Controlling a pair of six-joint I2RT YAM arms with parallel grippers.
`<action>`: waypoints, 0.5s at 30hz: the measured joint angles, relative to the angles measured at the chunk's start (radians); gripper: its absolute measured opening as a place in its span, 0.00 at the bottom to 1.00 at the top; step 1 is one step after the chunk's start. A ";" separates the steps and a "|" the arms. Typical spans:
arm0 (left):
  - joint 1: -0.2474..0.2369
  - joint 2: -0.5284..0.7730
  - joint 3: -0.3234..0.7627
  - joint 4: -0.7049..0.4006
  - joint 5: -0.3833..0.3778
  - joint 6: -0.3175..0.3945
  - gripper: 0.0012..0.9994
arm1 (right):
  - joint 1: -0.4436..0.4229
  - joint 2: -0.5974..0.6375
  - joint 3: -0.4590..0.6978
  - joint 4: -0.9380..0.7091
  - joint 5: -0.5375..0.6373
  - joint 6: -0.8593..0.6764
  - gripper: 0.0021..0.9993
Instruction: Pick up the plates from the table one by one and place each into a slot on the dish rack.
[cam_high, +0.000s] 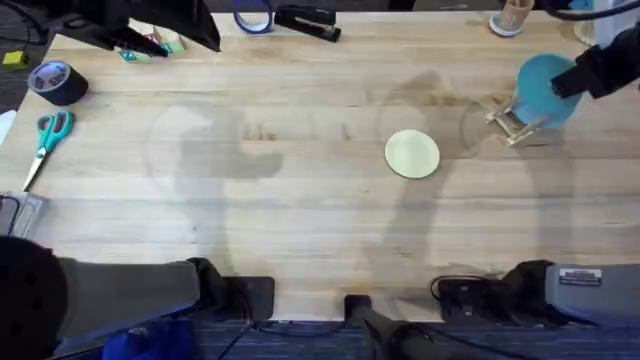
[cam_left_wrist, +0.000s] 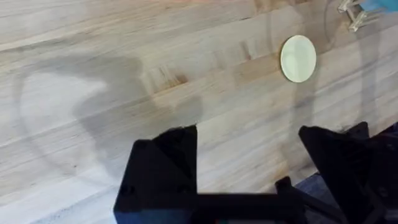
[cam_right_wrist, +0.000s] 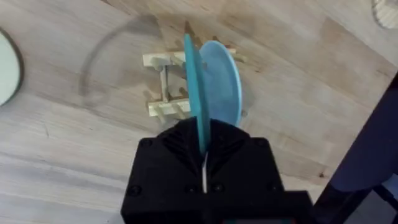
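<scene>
Your work surface is the table (cam_high: 300, 210), pale long planks with a smooth matte grain and broad open room across the middle and left of the overhead frame; clutter keeps to the edges: a tape roll (cam_high: 58, 82) and scissors (cam_high: 45, 140) at the left edge, a blue tape ring (cam_high: 252, 17) and a black stapler (cam_high: 307, 22) along the top. The pale yellow-green plate (cam_high: 412, 154) lies flat, right of centre, with clear wood all around it. The dish rack (cam_high: 512, 122), thin light-wood slats, sits toward the upper right near the table's right edge. Your right gripper (cam_right_wrist: 204, 163) is closed on the rim of the teal-blue plate (cam_right_wrist: 214, 87), a thin round plastic disc held on edge directly over the rack; whether it touches the slats cannot be told. Your left gripper (cam_left_wrist: 249, 168) hangs over bare wood with its black fingers (cam_left_wrist: 165, 165) spread wide, holding nothing.
</scene>
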 joint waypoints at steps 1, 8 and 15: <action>0.000 0.000 0.000 0.000 0.000 0.000 1.00 | 0.000 0.008 0.000 0.000 0.000 0.000 0.03; 0.000 0.000 0.000 0.000 0.000 0.000 0.99 | -0.016 0.022 0.000 0.003 0.000 0.000 0.03; 0.000 0.000 0.000 0.000 0.000 0.000 1.00 | -0.056 0.022 0.000 0.003 0.000 0.000 0.03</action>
